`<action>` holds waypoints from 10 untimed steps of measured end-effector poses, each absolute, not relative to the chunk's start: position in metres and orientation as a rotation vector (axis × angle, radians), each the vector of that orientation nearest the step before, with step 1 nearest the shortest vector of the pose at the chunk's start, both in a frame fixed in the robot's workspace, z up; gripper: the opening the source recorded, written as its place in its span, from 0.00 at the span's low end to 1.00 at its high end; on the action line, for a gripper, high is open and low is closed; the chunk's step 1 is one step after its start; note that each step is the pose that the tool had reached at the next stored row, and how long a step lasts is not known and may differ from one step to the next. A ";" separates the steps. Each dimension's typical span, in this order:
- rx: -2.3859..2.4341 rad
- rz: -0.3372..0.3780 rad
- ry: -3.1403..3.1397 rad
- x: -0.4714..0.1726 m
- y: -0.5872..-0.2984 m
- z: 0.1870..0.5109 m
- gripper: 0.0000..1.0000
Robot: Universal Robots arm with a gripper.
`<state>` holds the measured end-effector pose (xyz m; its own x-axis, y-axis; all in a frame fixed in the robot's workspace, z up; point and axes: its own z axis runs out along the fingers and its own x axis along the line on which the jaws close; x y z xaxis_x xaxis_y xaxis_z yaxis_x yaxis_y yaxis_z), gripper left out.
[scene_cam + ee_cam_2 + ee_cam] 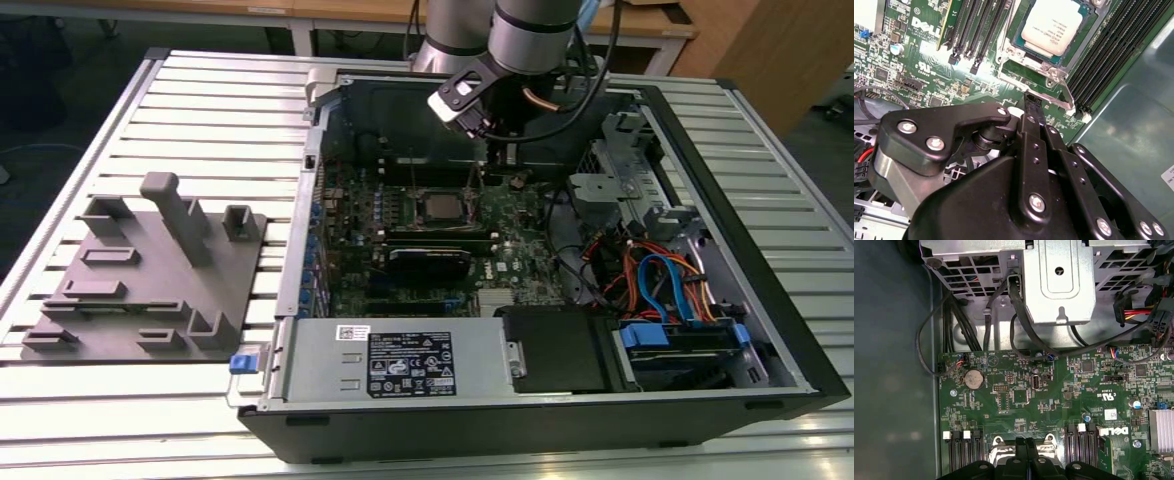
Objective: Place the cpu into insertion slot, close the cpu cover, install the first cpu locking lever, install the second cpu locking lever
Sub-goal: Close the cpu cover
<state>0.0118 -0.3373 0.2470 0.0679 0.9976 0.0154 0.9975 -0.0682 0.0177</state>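
Note:
The cpu [1054,27], a square chip with a silver-grey top, lies flat in the insertion slot [1004,52] on the green motherboard [1019,390]. The cpu cover [1040,66], a silver frame, stands raised on the socket's side nearest my gripper. A thin metal bar forms the raised cover's free edge. My gripper [1030,102] is shut with nothing between its black fingers, its tip just beside that bar and the frame's corner. In the first wrist view the gripper [1026,447] hangs right over the socket frame. In the exterior view the gripper [502,165] is a little to the right of the cpu [437,207].
The open computer case [787,330] walls the work in. Long black memory slots [1114,50] flank the socket. A metal drive cage [1054,280] with dark cables [1019,325] stands past the board's edge. A grey fixture block [147,270] sits on the table at the exterior view's left.

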 end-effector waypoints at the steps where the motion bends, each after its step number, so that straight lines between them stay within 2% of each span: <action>1: 2.294 0.037 2.143 0.012 -0.337 0.247 0.10; 10: 2.294 0.037 2.143 0.010 -0.337 0.247 0.10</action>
<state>0.0097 -0.3373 0.2469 0.0679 0.9976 0.0154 0.9975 -0.0681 0.0177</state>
